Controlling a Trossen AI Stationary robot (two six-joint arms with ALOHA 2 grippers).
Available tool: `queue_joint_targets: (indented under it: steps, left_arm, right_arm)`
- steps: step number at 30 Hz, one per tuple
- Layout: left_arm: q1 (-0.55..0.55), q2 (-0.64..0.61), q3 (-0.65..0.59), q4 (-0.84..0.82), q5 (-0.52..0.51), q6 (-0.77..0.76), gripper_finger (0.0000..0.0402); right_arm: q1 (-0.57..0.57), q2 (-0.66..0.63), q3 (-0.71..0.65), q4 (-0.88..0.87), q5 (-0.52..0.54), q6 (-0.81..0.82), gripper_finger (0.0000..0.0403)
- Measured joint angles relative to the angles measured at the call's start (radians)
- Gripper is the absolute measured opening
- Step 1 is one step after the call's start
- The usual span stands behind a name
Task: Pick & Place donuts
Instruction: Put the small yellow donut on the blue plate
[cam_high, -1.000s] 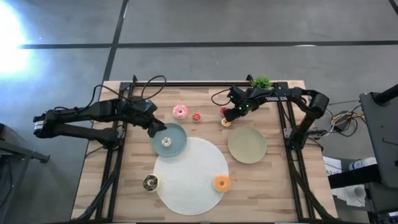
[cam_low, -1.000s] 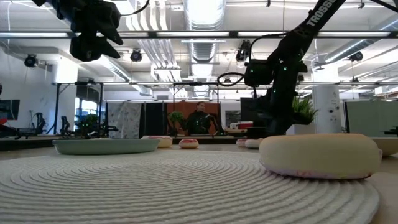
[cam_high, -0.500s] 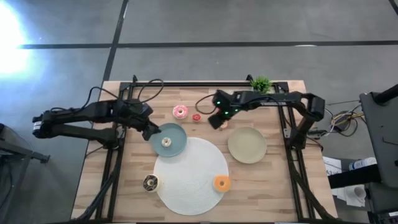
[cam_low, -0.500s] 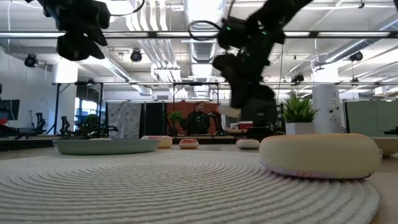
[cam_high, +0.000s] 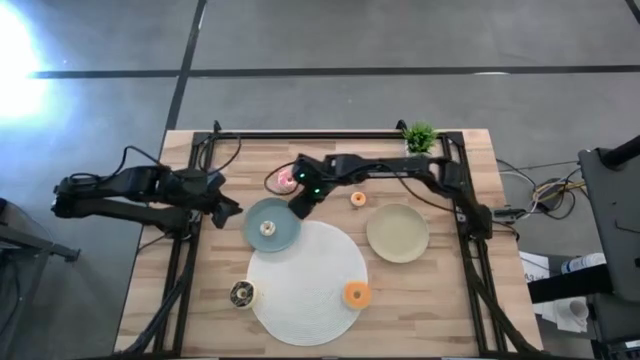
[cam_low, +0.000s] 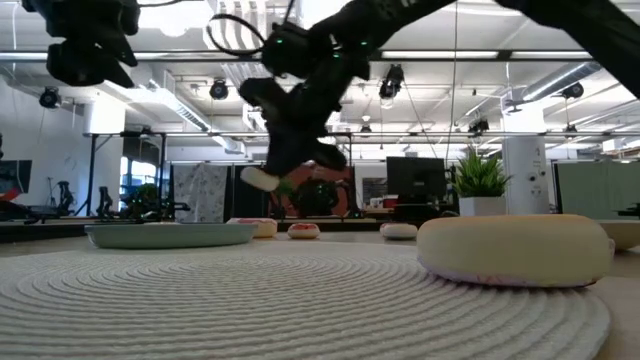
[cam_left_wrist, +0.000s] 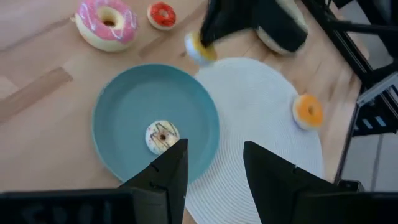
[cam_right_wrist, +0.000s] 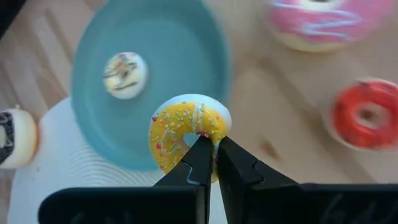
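My right gripper (cam_right_wrist: 210, 144) is shut on a tiny yellow sprinkled donut (cam_right_wrist: 186, 134) above the far right rim of the teal plate (cam_high: 283, 215). The donut also shows in the left wrist view (cam_left_wrist: 199, 48) and the low view (cam_low: 262, 180). A tiny white donut (cam_high: 267, 228) lies flat on the teal plate. My left gripper (cam_left_wrist: 211, 162) is open and empty, off the plate's left side (cam_high: 228, 208). The pink-frosted donut (cam_high: 286, 180), a tiny red donut (cam_right_wrist: 367, 115) and a tiny orange donut (cam_high: 358, 198) lie on the wood. My right gripper pinches one side of the yellow donut's ring (cam_right_wrist: 208, 142) between its two fingers; one finger (cam_right_wrist: 198, 158) seems to sit at the hole and the other outside. The fingers slant down from the table's right side. The donut is lifted clear and tilted.
A white round mat (cam_high: 305, 280) lies at the table's near middle, with an orange donut (cam_high: 356, 294) on its near right edge and a dark brown donut (cam_high: 241, 293) at its left edge. A beige plate (cam_high: 398, 232) and a small plant (cam_high: 420, 132) stand at the right.
My right gripper has swung from the far right, near the plant, toward the table's left edge, carrying the yellow donut clear of the table to the teal plate's rim. My left gripper has drawn back from the plate toward the table's left edge.
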Motion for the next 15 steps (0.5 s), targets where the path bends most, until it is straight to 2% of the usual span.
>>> queue_joint_targets:
  steps: [8, 15]
  left_arm:
    - [-0.006, -0.024, 0.000, -0.029, -0.063, 0.005, 0.0129]
    - [-0.006, -0.023, 0.000, -0.028, -0.070, 0.014, 0.0129]
  right_arm:
    - [0.047, 0.196, 0.273, -0.132, -0.022, -0.047, 0.0012]
    - [0.094, 0.302, 0.405, -0.200, -0.025, -0.123, 0.0013]
